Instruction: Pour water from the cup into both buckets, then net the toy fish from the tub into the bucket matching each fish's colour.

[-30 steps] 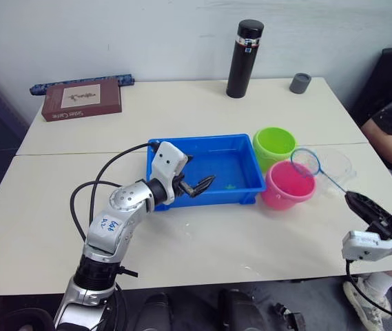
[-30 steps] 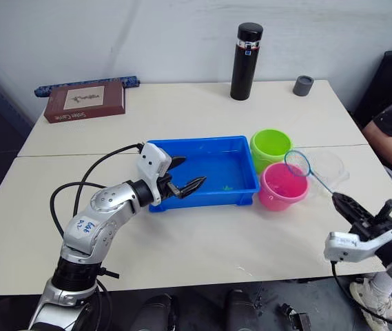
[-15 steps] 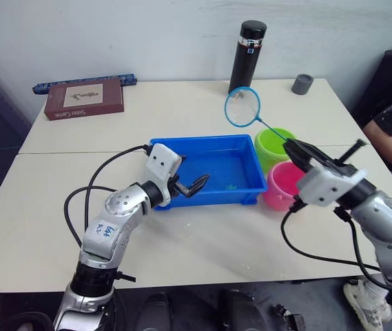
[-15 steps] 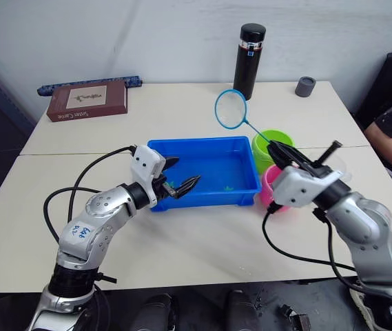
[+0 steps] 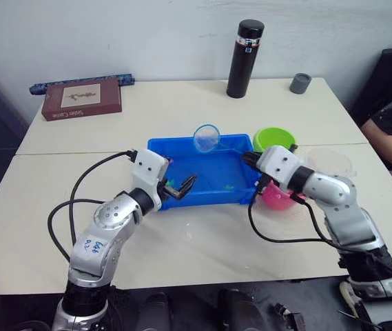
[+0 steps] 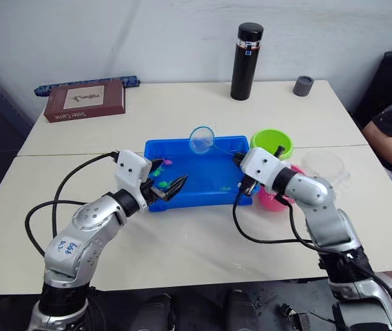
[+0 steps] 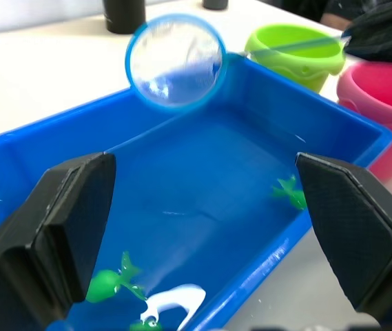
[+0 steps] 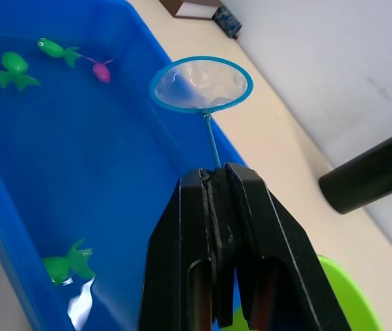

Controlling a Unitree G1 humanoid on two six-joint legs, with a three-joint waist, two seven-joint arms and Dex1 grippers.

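Water is sitting in the blue tub (image 5: 209, 181), which is lying on the white table (image 5: 182, 110) with the green bucket (image 5: 273, 140) and the pink bucket (image 5: 278, 196) just beside its right end. The clear cup (image 5: 330, 164) is standing to the right of the buckets, near the table's right edge.

The right gripper (image 8: 218, 200) is reaching in over the tub's right rim, its two black fingers pressed together on the thin handle of the net (image 5: 207, 137) — the light blue hoop is hanging over the tub's far wall, above the water and not dipping into it. The left gripper (image 7: 202, 227) is hovering at the tub's left end with its fingers spread wide apart and nothing between them.

Toy fish are lying in the tub: a green fish (image 8: 68, 264) toward the right end, two more green fish (image 8: 13, 71) near the left end, and a small pink fish (image 8: 101, 72) close by them, touching the tail of one green fish.

Farther back on the table a tall black flask (image 5: 244, 58) and a small grey cup (image 5: 300, 83) are standing, and a brown book (image 5: 82, 98) is lying at the far left. A person's arm (image 5: 388, 134) is showing at the right edge.
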